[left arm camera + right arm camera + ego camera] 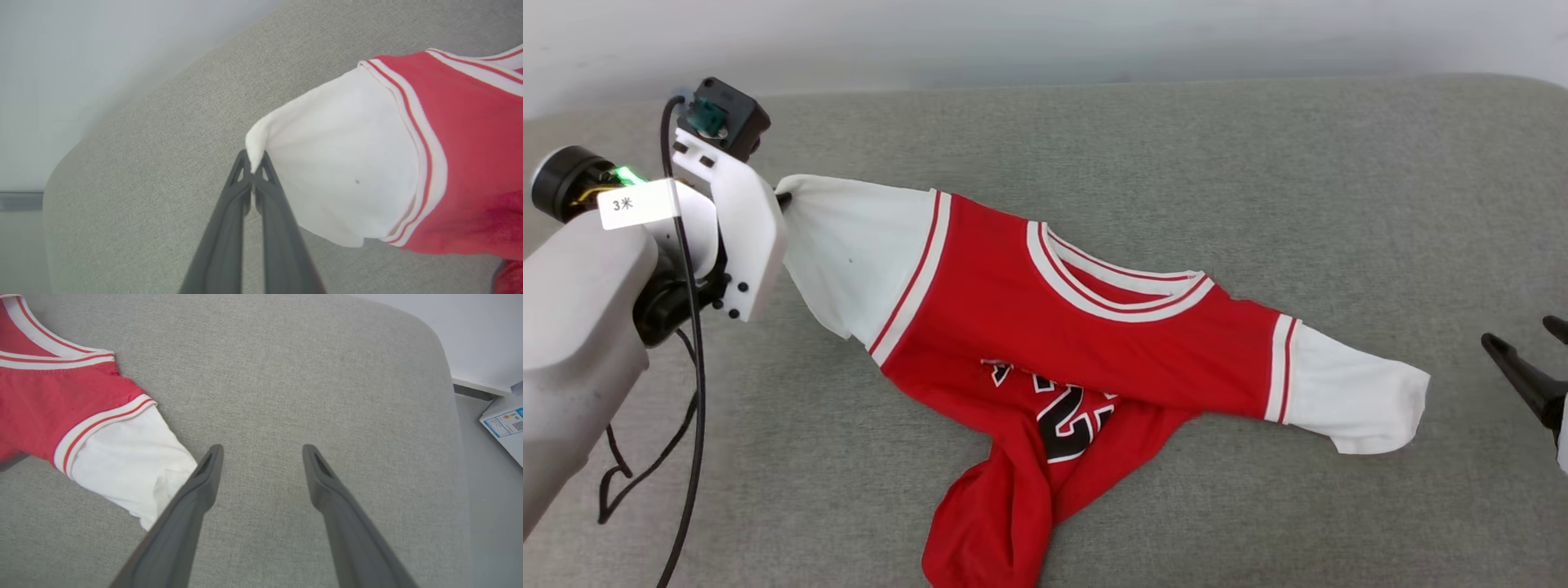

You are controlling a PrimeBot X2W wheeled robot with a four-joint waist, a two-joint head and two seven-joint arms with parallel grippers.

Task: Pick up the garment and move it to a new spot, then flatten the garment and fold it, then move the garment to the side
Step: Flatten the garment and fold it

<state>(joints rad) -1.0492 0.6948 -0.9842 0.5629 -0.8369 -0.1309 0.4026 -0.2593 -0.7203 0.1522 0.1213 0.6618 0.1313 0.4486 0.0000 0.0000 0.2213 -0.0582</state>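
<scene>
- Your shirt (1045, 327) lies front up on a grey fabric surface (1176, 139), stretched across the middle of the head view. It has a red body, white short sleeves and a striped collar.
- The shirt's lower half is bunched and twisted toward the bottom edge of that view. The black lettering and number are partly folded under (you cannot read them whole).
- Your left claw (254, 173) is closed tight on the tip of the pinched sleeve (339, 179). The white cloth is drawn to a point between the fingertips.
- That sleeve looks raised a little off the surface, with a shadow under its lower edge.
- Your right claw (262, 451) stands wide and holds nothing, over bare fabric just beside the other sleeve (130, 473).
- In the right wrist view one finger crosses that sleeve's edge. It does not touch the cloth.
- A black cable (690, 392) hangs from your left arm, near a white tag (633, 204).
- A white printed box (504, 426) sits on the floor beyond the surface's rounded corner.
</scene>
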